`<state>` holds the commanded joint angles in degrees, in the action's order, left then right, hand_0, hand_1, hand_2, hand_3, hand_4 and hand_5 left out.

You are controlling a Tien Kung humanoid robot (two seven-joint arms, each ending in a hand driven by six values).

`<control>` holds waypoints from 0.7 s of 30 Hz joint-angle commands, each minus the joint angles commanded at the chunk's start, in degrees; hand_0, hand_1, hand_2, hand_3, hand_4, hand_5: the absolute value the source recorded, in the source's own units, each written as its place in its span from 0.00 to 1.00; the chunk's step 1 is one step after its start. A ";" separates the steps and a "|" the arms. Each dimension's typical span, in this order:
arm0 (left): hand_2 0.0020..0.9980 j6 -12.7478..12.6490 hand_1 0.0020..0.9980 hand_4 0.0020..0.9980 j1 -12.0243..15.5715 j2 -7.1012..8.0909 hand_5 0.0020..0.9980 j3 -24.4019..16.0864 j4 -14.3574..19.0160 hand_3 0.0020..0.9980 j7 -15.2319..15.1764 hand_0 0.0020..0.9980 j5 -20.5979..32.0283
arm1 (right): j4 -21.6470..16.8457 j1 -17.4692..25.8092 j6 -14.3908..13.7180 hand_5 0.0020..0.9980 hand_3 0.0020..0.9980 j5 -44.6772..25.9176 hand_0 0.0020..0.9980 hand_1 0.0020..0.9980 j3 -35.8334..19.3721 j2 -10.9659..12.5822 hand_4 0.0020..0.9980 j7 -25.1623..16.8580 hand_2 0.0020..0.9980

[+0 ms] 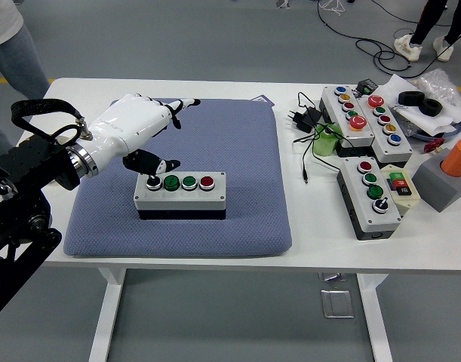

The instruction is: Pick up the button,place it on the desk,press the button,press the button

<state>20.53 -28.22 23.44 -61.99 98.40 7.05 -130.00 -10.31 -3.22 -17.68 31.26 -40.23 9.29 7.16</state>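
Person: at the far left top edge, someone in jeans and a white top (pixel 7 38) stands beside the white surface (pixel 215 253).
Tray: a small white tray (pixel 23 157) sits near the surface's left edge, mostly hidden behind the arm.
Left arm: the black arm (pixel 23 188) comes in from the lower left, a black cable looped above the wrist.
Left hand: the white five-fingered hand (pixel 136 124) hovers over the blue-grey padded mat (pixel 238 151), just up and left of the box.
Fingers: the fingers (pixel 181 105) are stretched forward and loosely spread, gripping nothing; the dark thumb (pixel 151 162) points down, its tip right above the box's first green button. Contact there is too close to call.
Button box: the grey rectangular button box with a black base (pixel 181 197) lies flat on the mat's front half, showing one dark, two green and one red button in a row.
Plug and cable: right of the mat, a black plug with a thin black cable (pixel 305 121) lies on the surface.
Green piece: a small green object (pixel 326 139) sits beside it.
Other boxes: two long grey multi-button boxes (pixel 362 113) lie side by side far right; a shorter grey control box (pixel 370 194) sits nearer the front edge.
Far right: an orange cylinder on a grey block (pixel 449 177) stands at the edge, with tape rolls and plastic wrap (pixel 430 98) behind.
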 joint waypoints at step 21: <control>0.05 16.45 0.02 0.53 0.32 0.49 0.00 4.73 2.34 0.93 5.72 0.08 0.40 | 0.00 0.68 0.07 0.01 0.58 0.46 0.63 0.48 -0.14 -0.01 0.26 0.17 0.53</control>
<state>36.98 -27.90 23.93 -57.26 100.74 12.78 -129.60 -10.31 -2.55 -17.61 31.73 -40.37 9.28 7.32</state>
